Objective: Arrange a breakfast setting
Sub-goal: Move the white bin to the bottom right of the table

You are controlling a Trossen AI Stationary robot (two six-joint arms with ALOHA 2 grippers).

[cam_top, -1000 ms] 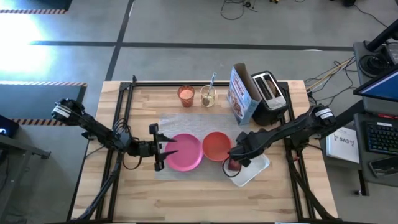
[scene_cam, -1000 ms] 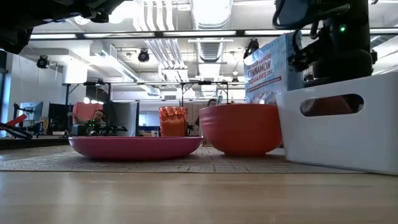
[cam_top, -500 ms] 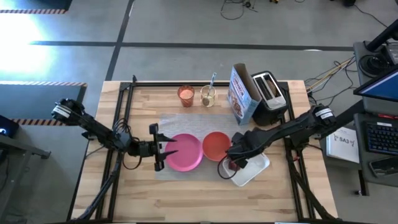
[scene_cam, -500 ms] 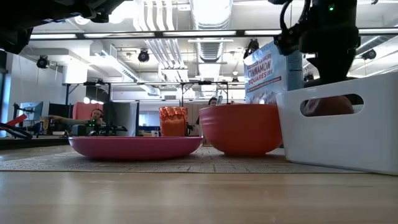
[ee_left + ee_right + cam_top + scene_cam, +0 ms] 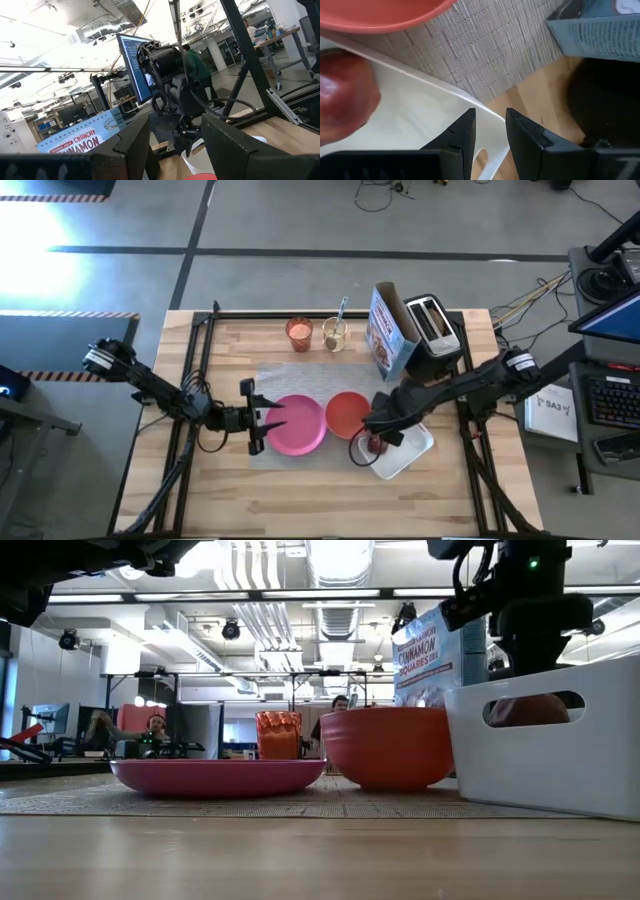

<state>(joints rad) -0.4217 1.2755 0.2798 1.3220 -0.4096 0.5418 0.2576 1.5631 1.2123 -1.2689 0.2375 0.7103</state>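
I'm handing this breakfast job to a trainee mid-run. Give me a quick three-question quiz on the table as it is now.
1. True or false: the red apple already sits on the pink plate.
2. Which container lies under the right gripper? A) the orange-red bowl B) the white bin C) the toaster
3. Fill in: the plate and the bowl both rest on the grey ____.

Key: 1. False: the apple lies in the white bin. 2. B. 3. mat.

The left gripper waits beside the plate, fingers apart.
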